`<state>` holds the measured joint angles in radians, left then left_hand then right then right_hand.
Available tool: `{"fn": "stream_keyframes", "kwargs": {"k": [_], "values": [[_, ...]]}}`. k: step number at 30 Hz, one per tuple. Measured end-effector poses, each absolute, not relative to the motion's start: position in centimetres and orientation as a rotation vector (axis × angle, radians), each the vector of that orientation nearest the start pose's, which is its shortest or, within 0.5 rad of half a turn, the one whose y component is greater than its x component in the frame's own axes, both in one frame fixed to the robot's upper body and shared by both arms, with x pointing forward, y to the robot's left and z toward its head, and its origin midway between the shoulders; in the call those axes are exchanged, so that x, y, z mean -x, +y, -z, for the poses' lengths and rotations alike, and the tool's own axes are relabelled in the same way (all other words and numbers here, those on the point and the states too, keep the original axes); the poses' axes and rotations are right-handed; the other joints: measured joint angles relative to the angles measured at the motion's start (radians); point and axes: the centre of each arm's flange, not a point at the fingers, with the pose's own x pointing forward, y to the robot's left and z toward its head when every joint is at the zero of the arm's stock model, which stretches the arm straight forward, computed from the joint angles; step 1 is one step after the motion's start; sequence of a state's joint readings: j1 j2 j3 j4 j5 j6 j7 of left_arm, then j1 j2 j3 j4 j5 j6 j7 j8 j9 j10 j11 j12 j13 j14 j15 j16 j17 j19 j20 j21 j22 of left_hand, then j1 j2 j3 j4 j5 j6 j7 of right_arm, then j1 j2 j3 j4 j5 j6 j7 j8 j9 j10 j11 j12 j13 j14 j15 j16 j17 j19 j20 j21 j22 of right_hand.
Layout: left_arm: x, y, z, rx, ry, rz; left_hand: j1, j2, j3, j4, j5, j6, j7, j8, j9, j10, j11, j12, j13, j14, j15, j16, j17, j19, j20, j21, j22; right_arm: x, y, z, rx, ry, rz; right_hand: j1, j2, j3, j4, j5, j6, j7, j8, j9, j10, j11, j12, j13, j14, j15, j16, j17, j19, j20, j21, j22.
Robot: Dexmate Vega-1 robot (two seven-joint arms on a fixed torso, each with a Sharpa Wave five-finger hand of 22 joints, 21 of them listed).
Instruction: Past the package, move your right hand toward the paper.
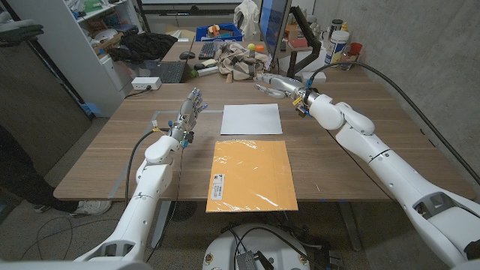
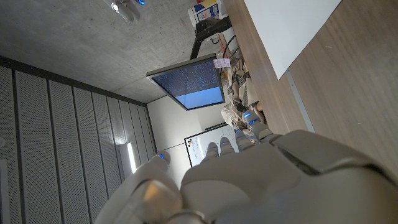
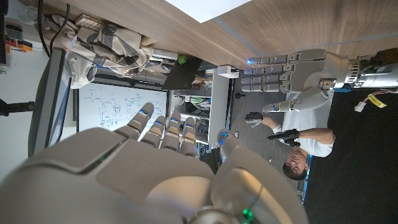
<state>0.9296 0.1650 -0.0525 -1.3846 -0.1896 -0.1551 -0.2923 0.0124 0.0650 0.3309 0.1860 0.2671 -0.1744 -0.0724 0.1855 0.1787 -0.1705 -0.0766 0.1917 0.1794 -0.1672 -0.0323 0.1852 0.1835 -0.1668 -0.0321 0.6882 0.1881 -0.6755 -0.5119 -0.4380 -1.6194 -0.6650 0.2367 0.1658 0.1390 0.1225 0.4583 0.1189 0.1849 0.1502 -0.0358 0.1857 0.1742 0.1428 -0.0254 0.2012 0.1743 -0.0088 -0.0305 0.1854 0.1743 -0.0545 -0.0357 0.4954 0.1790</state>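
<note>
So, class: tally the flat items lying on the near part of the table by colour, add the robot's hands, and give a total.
White paper: 1
Orange package: 1
Robot hands, the left hand and the right hand: 2
Total: 4

Wooden table (image 1: 375, 112) with a pale plank top, standing on a grey floor (image 1: 45, 225); clutter along its far edge includes a laptop (image 1: 166, 72), a blue bin (image 1: 219, 33), a heap of cloth (image 1: 238, 60), a monitor (image 1: 273, 22) on a dark stand and bottles (image 1: 337, 43) at the far right corner. White shelving unit (image 1: 90, 45) with stacked items at the far left, bare concrete wall (image 1: 420, 45) behind the right edge, and a whiteboard (image 3: 121, 102) with blue diagrams in the right wrist view. Grey ribbed wall panels (image 2: 56, 137) with a lit vertical strip light (image 2: 132, 157) in the left wrist view.
</note>
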Motion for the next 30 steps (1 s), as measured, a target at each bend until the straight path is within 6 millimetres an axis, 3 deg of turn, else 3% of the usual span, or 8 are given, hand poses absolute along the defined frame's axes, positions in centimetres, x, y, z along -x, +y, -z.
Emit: {"fn": "stream_keyframes", "kwargs": {"k": [30], "values": [[-63.8,29.2,2.7,-0.046,-0.620,0.202,0.000,0.000,0.000,0.000,0.000,0.003,-0.003,0.000,0.000,0.000,0.000,0.000,0.000,0.000,0.000,0.000,0.000,0.000,0.000,0.000,0.000,-58.9,-11.1,-9.6,1.543,-0.982,-0.204,0.009,0.009,-0.004,-0.004,0.000,0.020,-0.020,0.000,0.000,0.002,-0.005,0.000,0.000,0.006,-0.006,0.000,-0.002,0.013,-0.002,-0.004,0.000]]}}
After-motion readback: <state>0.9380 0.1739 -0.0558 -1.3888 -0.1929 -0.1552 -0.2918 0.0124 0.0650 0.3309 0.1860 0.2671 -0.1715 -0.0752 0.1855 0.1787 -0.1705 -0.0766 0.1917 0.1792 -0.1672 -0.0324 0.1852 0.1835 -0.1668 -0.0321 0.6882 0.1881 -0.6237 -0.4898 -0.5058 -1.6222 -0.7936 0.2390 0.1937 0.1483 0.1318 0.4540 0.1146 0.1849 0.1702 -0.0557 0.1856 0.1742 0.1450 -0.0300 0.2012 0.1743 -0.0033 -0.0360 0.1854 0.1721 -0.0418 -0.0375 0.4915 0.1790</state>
